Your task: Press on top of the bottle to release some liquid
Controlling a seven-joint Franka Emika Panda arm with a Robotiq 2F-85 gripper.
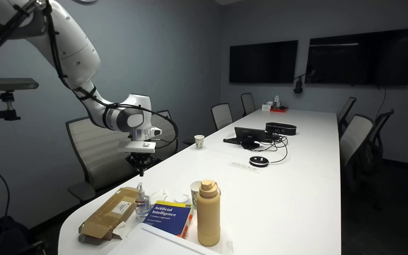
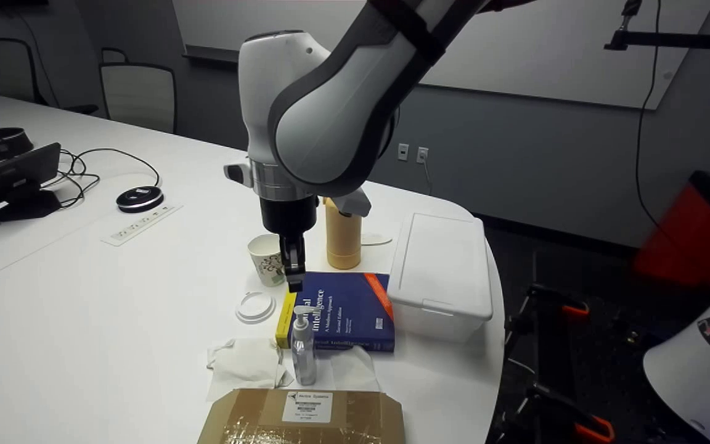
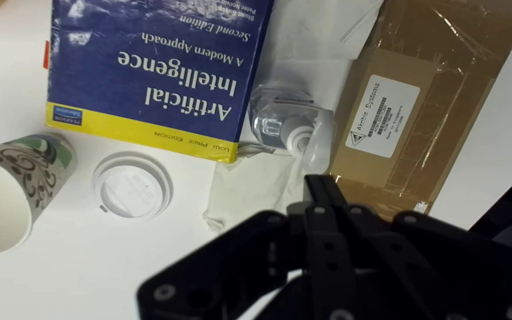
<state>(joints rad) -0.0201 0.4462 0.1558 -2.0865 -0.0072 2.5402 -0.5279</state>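
Note:
A small clear pump bottle (image 1: pixel 142 206) stands upright on the white table in both exterior views (image 2: pixel 304 359). In the wrist view the bottle (image 3: pixel 267 122) appears from above, with its whitish pump head (image 3: pixel 320 144) just ahead of my fingertips. My gripper (image 3: pixel 321 178) is shut and empty, its two fingertips pressed together. In the exterior views the gripper (image 1: pixel 141 173) (image 2: pixel 295 286) points straight down and hangs above the level of the pump head, apart from the bottle.
A brown cardboard box (image 3: pixel 411 129) lies beside the bottle, and a blue book (image 3: pixel 149 75) on its other side. White napkins (image 3: pixel 247 191), a cup lid (image 3: pixel 132 186), a paper cup (image 3: pixel 25 178), a tan flask (image 1: pixel 208 216) and a white lidded bin (image 2: pixel 444 265) are nearby.

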